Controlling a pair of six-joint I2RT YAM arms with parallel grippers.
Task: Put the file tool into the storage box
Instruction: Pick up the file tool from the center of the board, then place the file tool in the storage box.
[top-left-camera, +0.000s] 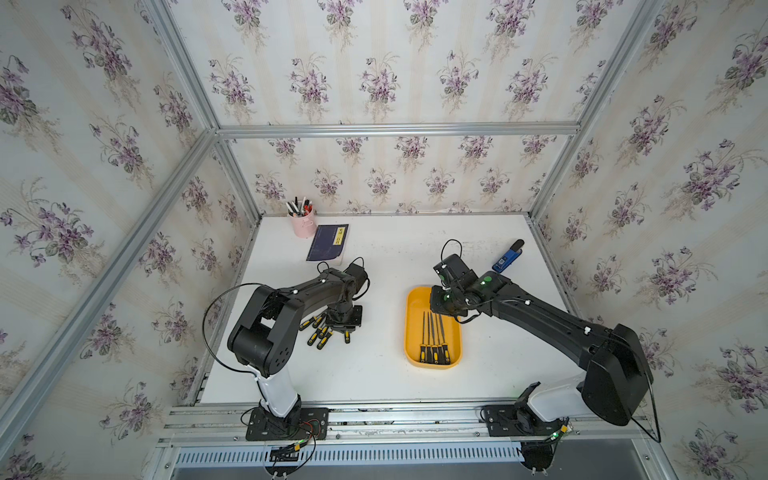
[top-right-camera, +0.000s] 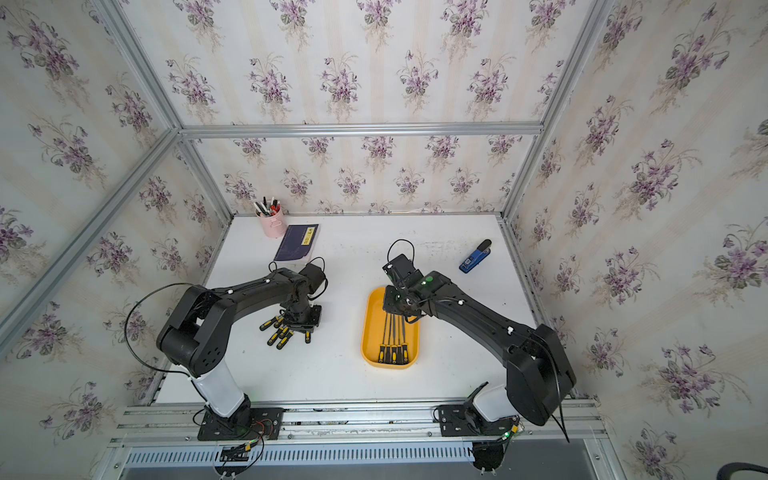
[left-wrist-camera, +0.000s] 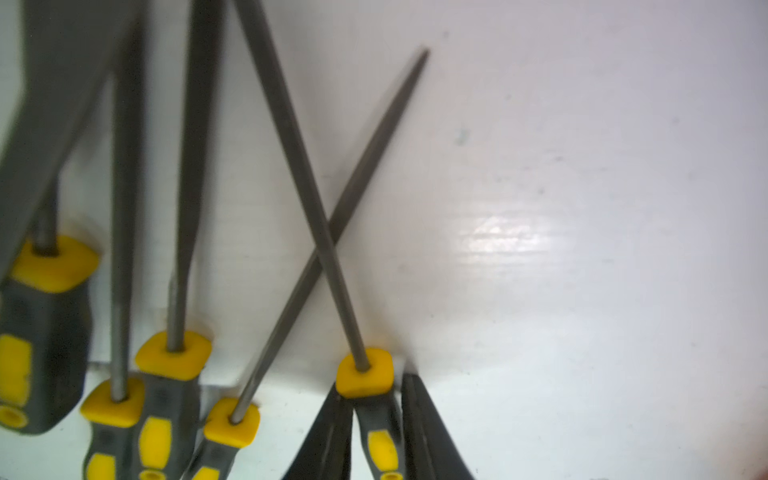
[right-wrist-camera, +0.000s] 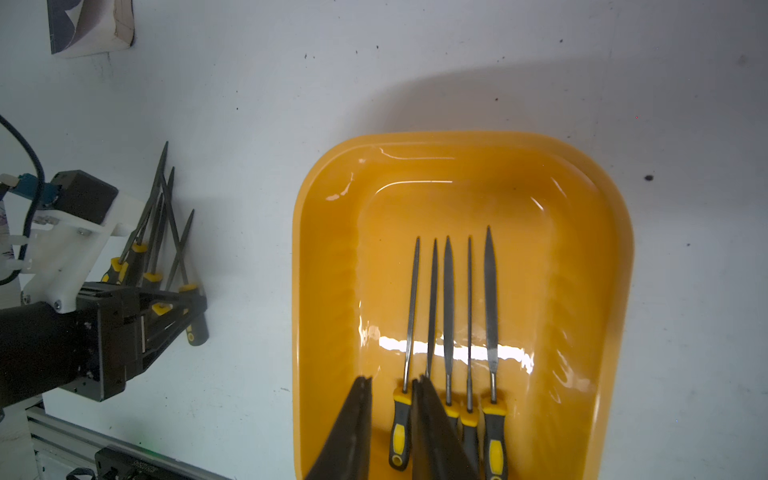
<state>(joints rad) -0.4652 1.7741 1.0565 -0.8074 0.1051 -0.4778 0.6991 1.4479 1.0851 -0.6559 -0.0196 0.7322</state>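
Note:
Several file tools with black-and-yellow handles lie in a loose pile (top-left-camera: 319, 332) (top-right-camera: 277, 333) on the white table's left half. My left gripper (left-wrist-camera: 376, 386) (top-left-camera: 347, 330) is down at this pile. It is closing on the handle of one file (left-wrist-camera: 365, 374), whose shaft crosses over another file (left-wrist-camera: 374, 141). The storage box (top-left-camera: 410, 332) (top-right-camera: 367, 332) (right-wrist-camera: 305, 291), a shallow yellow tray, sits right of centre. Several files (right-wrist-camera: 448, 311) (top-left-camera: 434, 340) lie side by side in it. My right gripper (right-wrist-camera: 392, 380) (top-left-camera: 441, 306) hovers over the tray's far end, slightly open and holding nothing.
A pink pen cup (top-left-camera: 303, 224) and a dark blue booklet (top-left-camera: 328, 243) stand at the back left. A blue stapler (top-left-camera: 507, 258) lies at the back right. Aluminium frame posts and floral walls enclose the table on three sides.

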